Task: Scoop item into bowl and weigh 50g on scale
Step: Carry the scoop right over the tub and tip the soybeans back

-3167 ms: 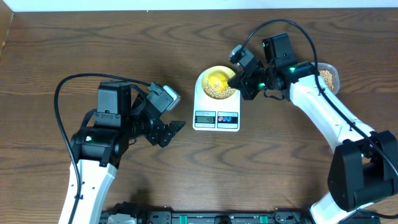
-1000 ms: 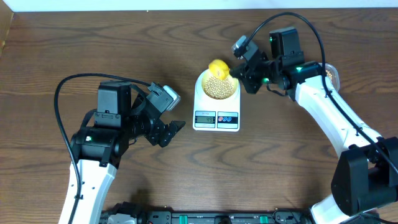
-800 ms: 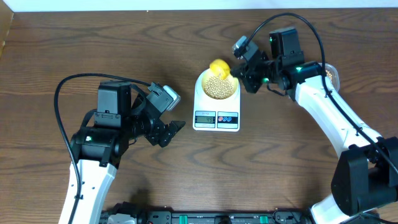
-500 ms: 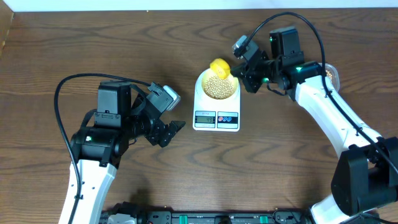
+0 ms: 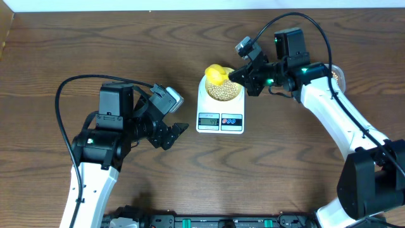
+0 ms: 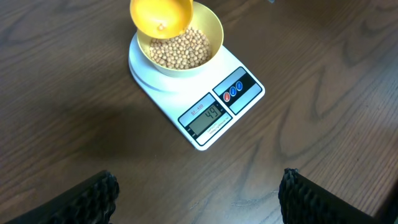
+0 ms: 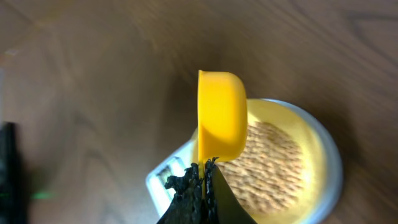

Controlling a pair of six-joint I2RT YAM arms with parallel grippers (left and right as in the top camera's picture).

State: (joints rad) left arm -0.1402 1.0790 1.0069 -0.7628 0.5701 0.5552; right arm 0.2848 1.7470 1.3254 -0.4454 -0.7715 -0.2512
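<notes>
Many beans (image 6: 180, 48) in bowl (image 6: 217, 37) | right end effector (image 7: 204, 171) grips scoop (image 7: 221, 118) | left end effector (image 5: 175, 136) open

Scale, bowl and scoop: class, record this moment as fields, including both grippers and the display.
scale: white, bowl resting on its platform
bowl: pale yellow-green, holding beans
scoop: yellow, tipped on its side over the bowl's rim, nearly empty
display: appears to read 49
right gripper: shut on the scoop's handle
left gripper: open, empty, apart from the scale
</notes>
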